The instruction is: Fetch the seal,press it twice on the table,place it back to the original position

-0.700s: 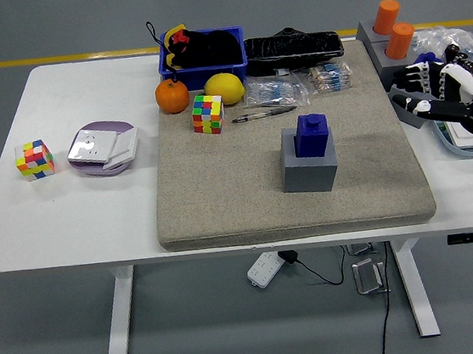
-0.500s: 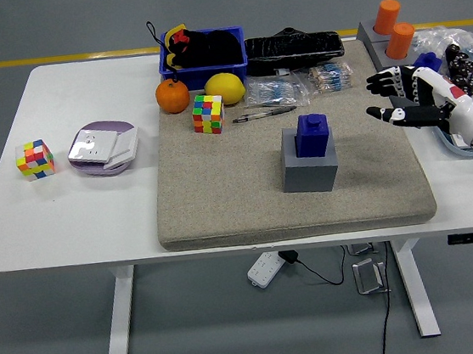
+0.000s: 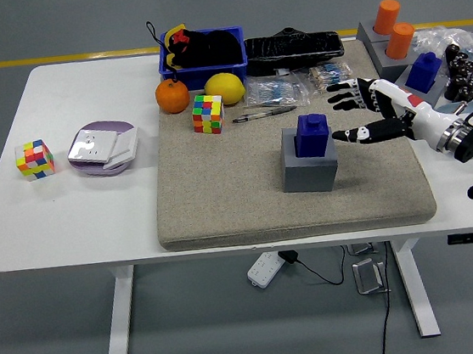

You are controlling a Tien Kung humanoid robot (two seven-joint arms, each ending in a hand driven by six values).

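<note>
A blue seal (image 3: 312, 134) stands upright on a grey block (image 3: 309, 167) in the middle of the beige felt mat (image 3: 222, 196). My right hand (image 3: 351, 113) reaches in from the right over the mat, fingers spread and empty. Its fingertips are a short way right of the seal and do not touch it. The left arm is out of view.
Behind the seal lie a pen (image 3: 263, 114), a colour cube (image 3: 208, 113), an orange (image 3: 172, 96), a lemon (image 3: 225, 88) and a blue bin (image 3: 202, 51). At right stand orange cylinders (image 3: 392, 27) and another blue seal (image 3: 423, 72). Left: a second cube (image 3: 34, 159) and a purple plate (image 3: 102, 148).
My right hand has moved left from the table's right edge across the mat toward the seal, with its fingers spreading out.
</note>
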